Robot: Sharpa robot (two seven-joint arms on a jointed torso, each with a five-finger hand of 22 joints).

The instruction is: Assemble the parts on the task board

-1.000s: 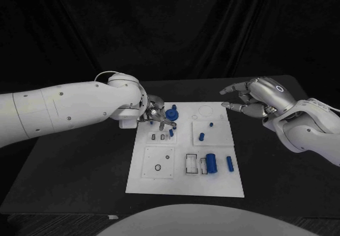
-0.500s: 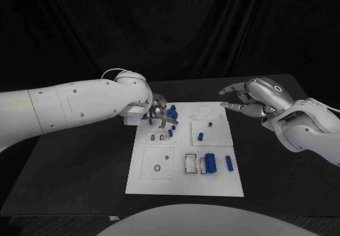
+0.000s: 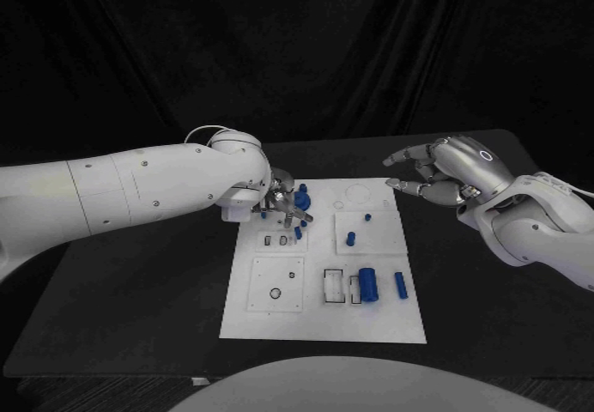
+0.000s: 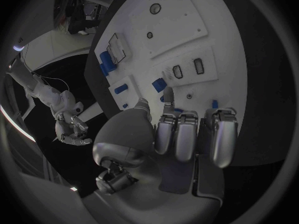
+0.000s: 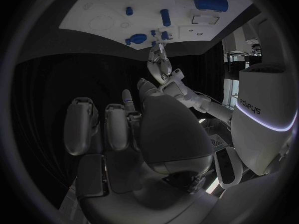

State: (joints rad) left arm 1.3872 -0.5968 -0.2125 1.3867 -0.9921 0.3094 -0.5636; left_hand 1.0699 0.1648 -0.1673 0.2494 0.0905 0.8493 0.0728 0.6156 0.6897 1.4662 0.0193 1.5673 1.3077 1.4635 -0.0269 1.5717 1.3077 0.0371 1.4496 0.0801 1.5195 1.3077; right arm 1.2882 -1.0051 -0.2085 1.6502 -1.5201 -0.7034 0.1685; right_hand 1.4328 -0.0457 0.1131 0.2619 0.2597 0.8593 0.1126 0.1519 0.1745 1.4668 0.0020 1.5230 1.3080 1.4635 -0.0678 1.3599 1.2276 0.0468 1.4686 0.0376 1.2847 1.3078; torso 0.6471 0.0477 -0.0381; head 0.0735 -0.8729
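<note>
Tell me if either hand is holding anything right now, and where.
Right hand holds nothing, fingers apart beside the task board. Left hand is over the blue parts; any hold cannot be told.

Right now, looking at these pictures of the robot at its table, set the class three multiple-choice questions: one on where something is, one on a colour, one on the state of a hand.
1. Where is the left hand?
A. Over the far left part of the task board
B. Off the table's right edge
C. At the board's near edge

2. What colour is the large cylinder lying on the near half of the board?
A. Red
B. Blue
C. Yellow

3. What is the state of the right hand?
A. Gripping the large cylinder
B. Pressed flat on the board
C. Raised beside the board's far right corner, holding nothing

Answers:
1 A: in the head view its fingers reach down among the small blue parts there.
2 B: it shows blue against the white plate.
3 C: its fingers are apart and bare in the head and right wrist views.
</note>
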